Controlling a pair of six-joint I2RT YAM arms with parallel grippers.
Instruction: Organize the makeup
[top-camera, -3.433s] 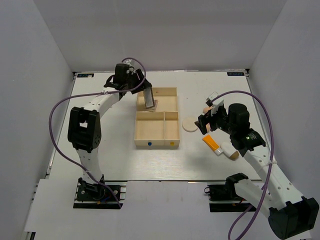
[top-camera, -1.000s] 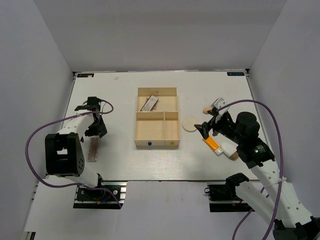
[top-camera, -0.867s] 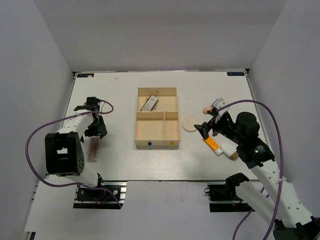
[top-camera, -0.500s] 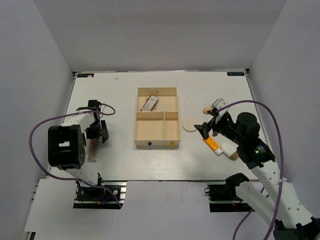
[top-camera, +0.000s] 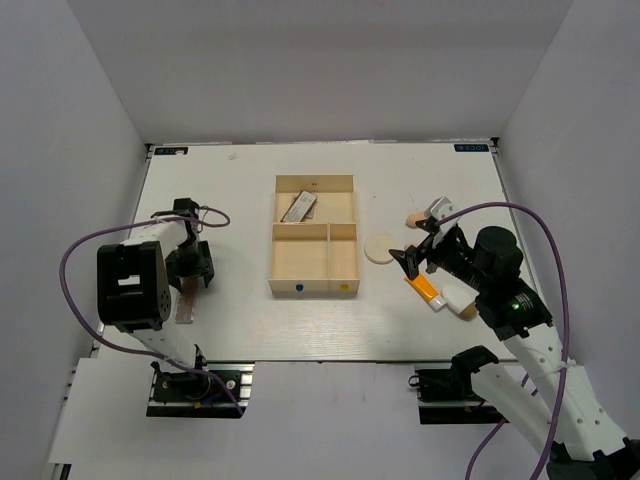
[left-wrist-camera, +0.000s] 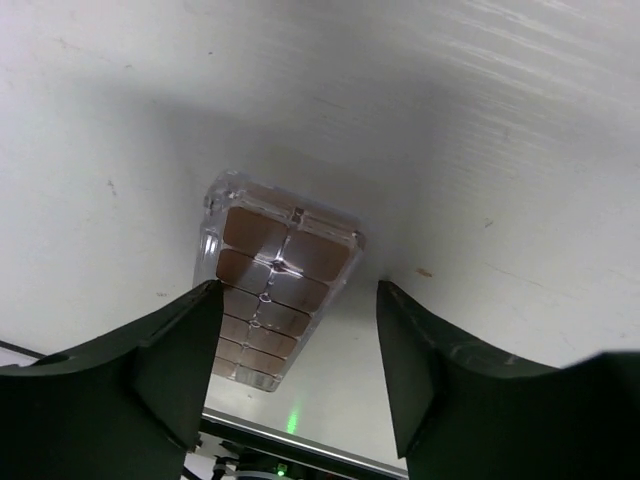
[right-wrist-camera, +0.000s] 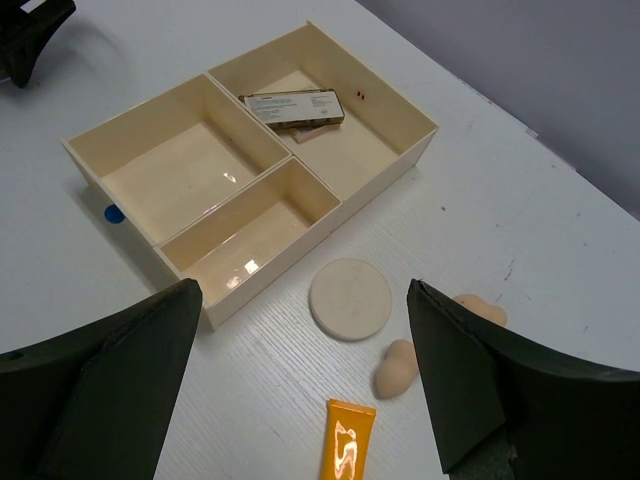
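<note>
Left wrist: palette (left-wrist-camera: 272, 305) sits right between my jaws.
Left gripper (left-wrist-camera: 298, 290) partly open, gripping nothing; palette's long axis runs twelve-to-six.

A tray (top-camera: 315, 291) sits mid-table (top-camera: 240, 190), with one wide compartment across its far side and two side by side along its near side. A palette (top-camera: 299, 208) lies in the far compartment, toward its left end. A second palette (top-camera: 186, 301) lies on the table well left of the tray. Just right of the tray lies a round pad (top-camera: 379, 249), with a sponge (right-wrist-camera: 397, 368) close on its right and a second sponge (top-camera: 414, 218) farther back. Nearer than these lies a tube (top-camera: 424, 288), with a bottle (top-camera: 458, 298) just beside it on the right.
</note>
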